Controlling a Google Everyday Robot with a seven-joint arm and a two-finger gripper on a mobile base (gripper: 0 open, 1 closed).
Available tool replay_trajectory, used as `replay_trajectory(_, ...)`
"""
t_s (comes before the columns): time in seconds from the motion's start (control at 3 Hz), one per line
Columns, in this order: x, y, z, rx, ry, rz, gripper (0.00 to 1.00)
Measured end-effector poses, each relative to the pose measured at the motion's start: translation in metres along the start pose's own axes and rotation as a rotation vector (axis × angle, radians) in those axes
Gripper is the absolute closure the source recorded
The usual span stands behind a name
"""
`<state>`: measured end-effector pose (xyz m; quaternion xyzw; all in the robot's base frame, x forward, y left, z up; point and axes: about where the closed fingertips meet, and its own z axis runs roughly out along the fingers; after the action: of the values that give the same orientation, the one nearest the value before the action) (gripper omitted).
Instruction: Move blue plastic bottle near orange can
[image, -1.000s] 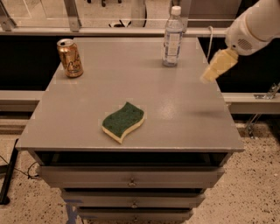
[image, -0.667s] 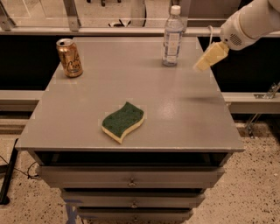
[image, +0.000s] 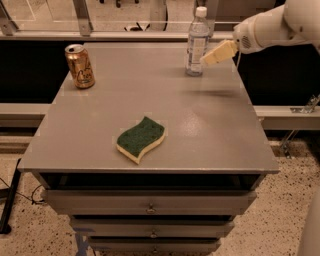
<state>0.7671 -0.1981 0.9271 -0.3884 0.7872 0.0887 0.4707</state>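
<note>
Now the pincer (image: 218, 53) has swung in from the right, over the far right of the counter (image: 210, 135), and its tip sits just beside the bottle (image: 197, 42) at label height. Released or clenched, I cannot tell. The bottle hasn't budged and stands upright at the far edge. So the approach looks nearly done, but no grasp shows yet. The can (image: 80, 66) waits well apart at the far left, with a green sponge (image: 141, 139) lying nearer the front.
</note>
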Motion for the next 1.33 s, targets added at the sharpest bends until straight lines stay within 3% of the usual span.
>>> replay_trajectory(0.67,-0.024,0.001,0.053,-0.111,-0.227,0.084,0.0)
replay_trajectory(1.33,-0.032,0.017,0.067,-0.185,-0.303,0.112,0.4)
